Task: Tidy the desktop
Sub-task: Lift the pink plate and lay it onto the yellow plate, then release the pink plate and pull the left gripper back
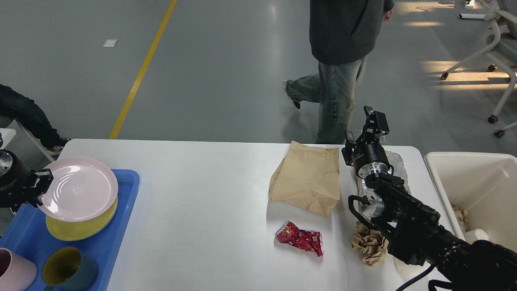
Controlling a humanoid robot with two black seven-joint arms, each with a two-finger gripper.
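Desktop (pixel 202 182) tidying; rubbish lying right of centre.
Left gripper (pixel 43 186) is clamping the pink plate (pixel 78 188) over the tray (pixel 121 210); right gripper (pixel 373 121) open and empty; advise lowering the plate level.

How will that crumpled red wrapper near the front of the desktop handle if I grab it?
The crumpled red wrapper looks light and likely empty. Its flattened, creased shape should keep it from rolling on the desktop. The glossy, uneven skin may slip or buckle further between fingers, so a moderate squeeze across the narrow side seems safest.
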